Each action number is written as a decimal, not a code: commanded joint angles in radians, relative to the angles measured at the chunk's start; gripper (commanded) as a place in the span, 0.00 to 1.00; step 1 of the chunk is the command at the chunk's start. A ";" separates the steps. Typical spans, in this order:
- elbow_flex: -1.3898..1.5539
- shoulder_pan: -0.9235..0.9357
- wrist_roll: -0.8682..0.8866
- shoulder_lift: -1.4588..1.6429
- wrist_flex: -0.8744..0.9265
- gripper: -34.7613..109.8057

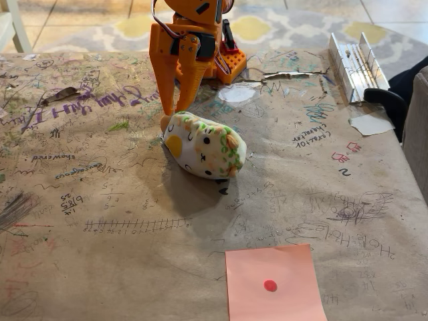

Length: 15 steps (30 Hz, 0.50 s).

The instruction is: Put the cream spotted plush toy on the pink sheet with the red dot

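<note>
Hand [175, 105] poised just above the far edge of the cream spotted plush toy [204, 146], fingers pointing down and shut together — closed on nothing, tips at or barely short of the toy's top-left rim. Plush lying on its side on the scribbled brown tabletop [100, 200], directly below and in front of the hand, not lifted. Pink sheet with the red dot [274, 284] well apart from the plush, nearer the camera and off to the plush's right, bare — nothing on it. By the look of things, early in the task: grasp not yet made, with the lift, the carry across to the sheet and the release all left to do.
</note>
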 commanded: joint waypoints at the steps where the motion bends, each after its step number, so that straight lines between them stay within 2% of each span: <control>1: -0.020 -0.204 0.173 0.006 0.012 0.24; 5: -0.120 -0.173 0.193 0.008 0.052 0.24; 10: -0.163 -0.172 0.133 0.008 0.098 0.24; 15: -0.144 -0.173 0.311 0.008 0.071 0.24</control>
